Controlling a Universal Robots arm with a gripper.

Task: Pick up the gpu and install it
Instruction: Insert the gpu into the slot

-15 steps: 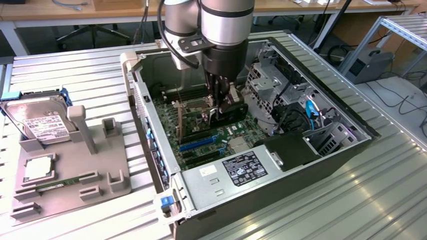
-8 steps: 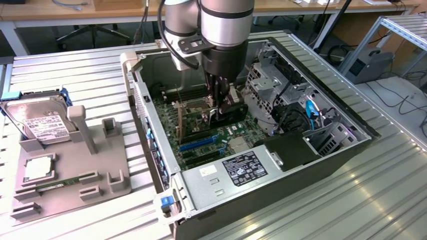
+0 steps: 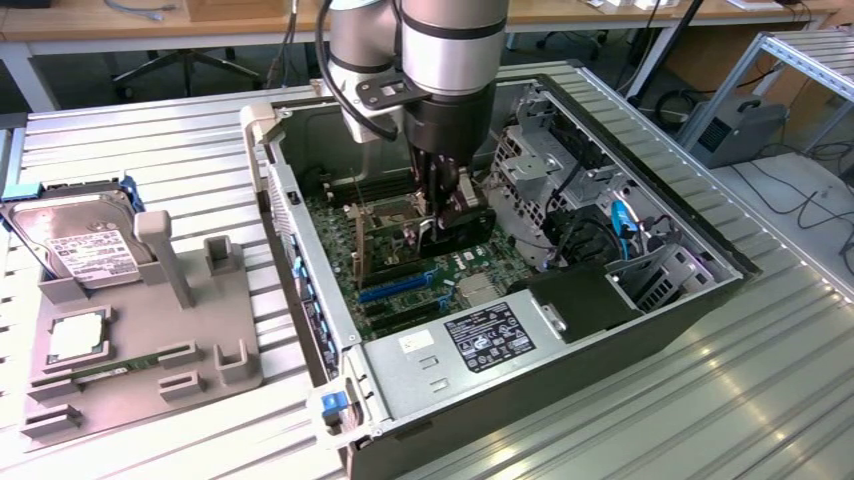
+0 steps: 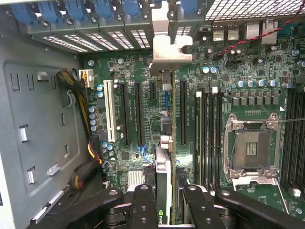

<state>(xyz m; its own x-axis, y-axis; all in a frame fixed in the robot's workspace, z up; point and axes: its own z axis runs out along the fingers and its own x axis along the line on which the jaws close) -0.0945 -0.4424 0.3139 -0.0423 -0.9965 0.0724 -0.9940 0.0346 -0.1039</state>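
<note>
Your arm reaches down into the open computer case (image 3: 561,330) on the slatted metal table (image 3: 160,150), its claw (image 3: 445,222) partly closed and clamped on the gpu (image 3: 461,232), the fingers (image 4: 144,205) pressing either side of the card. In the wrist view the gpu (image 4: 167,157) is seen edge-on, standing upright over the green motherboard (image 4: 228,90) and lined up along the black expansion slots (image 4: 183,114), with its silver end bracket (image 4: 166,45) at the case's rear wall by the row of blue slot clips (image 4: 102,9); whether the card's edge is seated in a slot you cannot tell. The empty processor socket (image 4: 251,145) lies beside the card, past the memory slots. In the exterior view, at about nine o'clock from the case, a grey parts holder (image 3: 147,340) sits on the table, carrying a silver hard drive (image 3: 87,250) and a narrow green memory stick (image 3: 114,367), well apart from the claw.
</note>
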